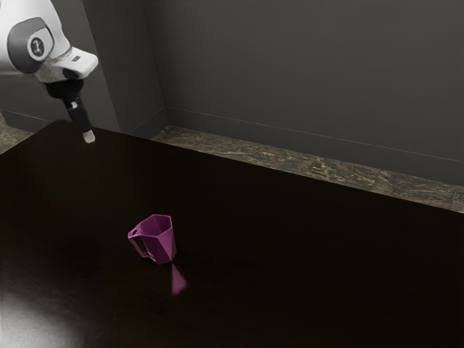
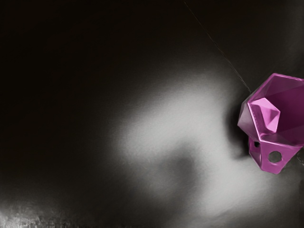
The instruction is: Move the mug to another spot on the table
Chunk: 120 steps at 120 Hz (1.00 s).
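Observation:
A purple faceted mug (image 1: 154, 238) stands upright on the dark glossy table (image 1: 290, 254), left of the table's middle in the exterior view. Its handle points toward the exterior view's left. My gripper (image 1: 86, 135) hangs high above the table's far left corner, well apart from the mug and holding nothing. In the wrist view the mug (image 2: 274, 124) is seen from above, its hollow inside and its pierced handle showing, off to one side of my hand.
The table's far edge (image 1: 304, 168) borders a strip of speckled floor below grey walls. A bright glare lies on the tabletop (image 1: 29, 319) at the exterior view's lower left. A purple reflection (image 1: 177, 280) lies just in front of the mug.

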{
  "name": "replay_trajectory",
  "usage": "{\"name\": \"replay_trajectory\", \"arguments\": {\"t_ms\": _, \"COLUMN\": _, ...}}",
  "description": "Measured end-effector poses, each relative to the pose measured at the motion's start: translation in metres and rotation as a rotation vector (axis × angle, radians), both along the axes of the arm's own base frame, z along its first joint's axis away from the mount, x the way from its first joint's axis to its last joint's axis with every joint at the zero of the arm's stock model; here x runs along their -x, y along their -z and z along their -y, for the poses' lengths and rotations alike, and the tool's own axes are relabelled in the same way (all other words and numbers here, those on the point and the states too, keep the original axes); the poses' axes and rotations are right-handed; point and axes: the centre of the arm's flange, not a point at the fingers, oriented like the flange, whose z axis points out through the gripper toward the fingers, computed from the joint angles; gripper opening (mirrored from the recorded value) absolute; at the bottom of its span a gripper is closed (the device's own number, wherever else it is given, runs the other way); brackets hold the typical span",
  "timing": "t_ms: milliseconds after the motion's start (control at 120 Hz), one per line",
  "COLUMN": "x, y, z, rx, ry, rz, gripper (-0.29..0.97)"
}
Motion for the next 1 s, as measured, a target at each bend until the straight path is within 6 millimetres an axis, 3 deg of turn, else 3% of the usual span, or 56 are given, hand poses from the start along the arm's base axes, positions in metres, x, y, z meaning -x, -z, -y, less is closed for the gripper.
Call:
{"name": "replay_trajectory", "arguments": {"t_ms": 133, "x": -0.008, "y": -0.054, "z": 0.041, "rx": 0.005, "ry": -0.11, "rz": -0.008, "gripper": 0.68}}
{"name": "replay_trajectory", "arguments": {"t_ms": 192, "x": -0.008, "y": -0.066, "z": 0.065, "rx": 0.011, "ry": -0.141, "rz": -0.025, "gripper": 0.68}}
{"name": "replay_trajectory", "arguments": {"t_ms": 475, "x": -0.002, "y": -0.064, "z": 0.222, "rx": 0.019, "ry": -0.13, "rz": -0.137, "gripper": 0.68}}
{"name": "replay_trajectory", "arguments": {"t_ms": 608, "x": 0.016, "y": -0.067, "z": 0.296, "rx": 0.009, "ry": -0.078, "rz": -0.155, "gripper": 0.68}}
{"name": "replay_trajectory", "arguments": {"t_ms": 683, "x": 0.033, "y": -0.081, "z": 0.322, "rx": 0.005, "ry": -0.062, "rz": -0.144, "gripper": 0.68}}
{"name": "replay_trajectory", "arguments": {"t_ms": 717, "x": 0.038, "y": -0.088, "z": 0.321, "rx": 0.007, "ry": -0.079, "rz": -0.137, "gripper": 0.68}}
{"name": "replay_trajectory", "arguments": {"t_ms": 750, "x": 0.036, "y": -0.092, "z": 0.305, "rx": 0.01, "ry": -0.124, "rz": -0.135, "gripper": 0.68}}
{"name": "replay_trajectory", "arguments": {"t_ms": 850, "x": 0.018, "y": -0.097, "z": 0.213, "rx": 0.024, "ry": -0.343, "rz": -0.131, "gripper": 0.68}}
{"name": "replay_trajectory", "arguments": {"t_ms": 900, "x": 0.015, "y": -0.098, "z": 0.177, "rx": 0.029, "ry": -0.429, "rz": -0.129, "gripper": 0.68}}
{"name": "replay_trajectory", "arguments": {"t_ms": 950, "x": 0.014, "y": -0.098, "z": 0.158, "rx": 0.034, "ry": -0.483, "rz": -0.131, "gripper": 0.68}}
{"name": "replay_trajectory", "arguments": {"t_ms": 1000, "x": 0.013, "y": -0.096, "z": 0.15, "rx": 0.038, "ry": -0.513, "rz": -0.136, "gripper": 0.68}}
